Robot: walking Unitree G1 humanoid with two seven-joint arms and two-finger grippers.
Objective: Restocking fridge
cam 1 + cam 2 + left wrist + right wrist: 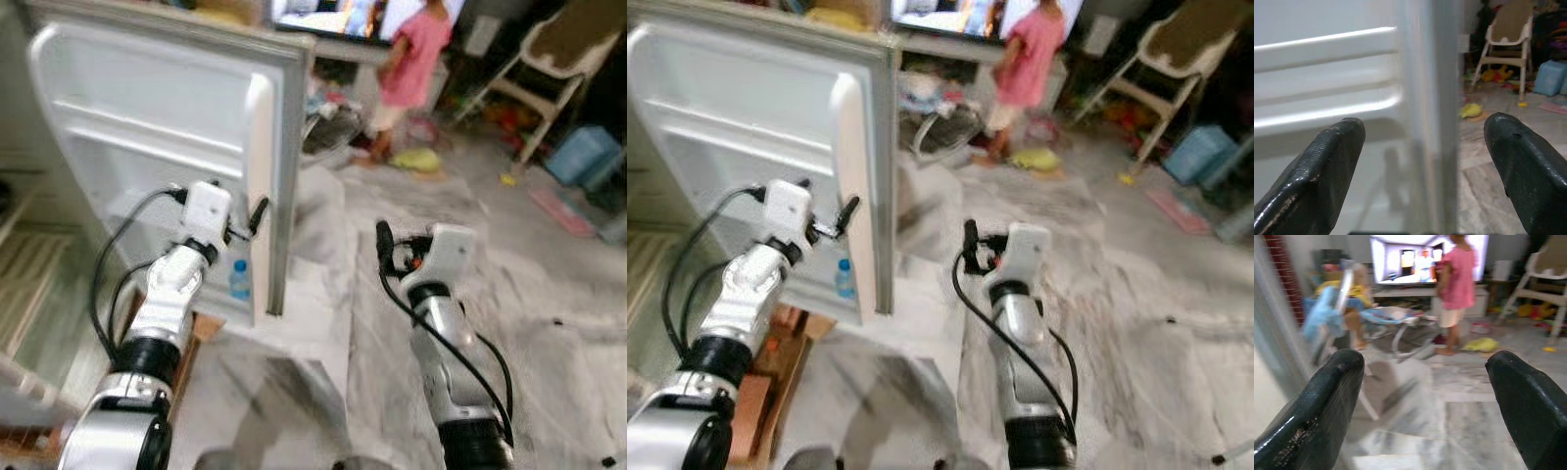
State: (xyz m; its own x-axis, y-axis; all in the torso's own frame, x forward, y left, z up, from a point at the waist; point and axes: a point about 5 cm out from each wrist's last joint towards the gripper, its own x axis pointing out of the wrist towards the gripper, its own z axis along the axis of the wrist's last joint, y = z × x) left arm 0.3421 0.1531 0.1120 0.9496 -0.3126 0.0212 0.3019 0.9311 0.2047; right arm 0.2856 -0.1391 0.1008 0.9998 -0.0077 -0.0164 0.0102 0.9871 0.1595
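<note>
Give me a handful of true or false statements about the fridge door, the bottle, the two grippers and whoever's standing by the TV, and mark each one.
1. The fridge door stands open. True.
2. The left gripper is shut on the door's edge. False: its fingers are spread, with the door's edge between them, and no contact can be seen.
3. A bottle with a blue cap sits low in the door. True.
4. The right gripper holds a bottle. False: it is open and empty, pointing out over the marble floor.
5. A person in pink stands near the TV. True.
6. The person sits in the white chair. False: the person stands away from it.
</note>
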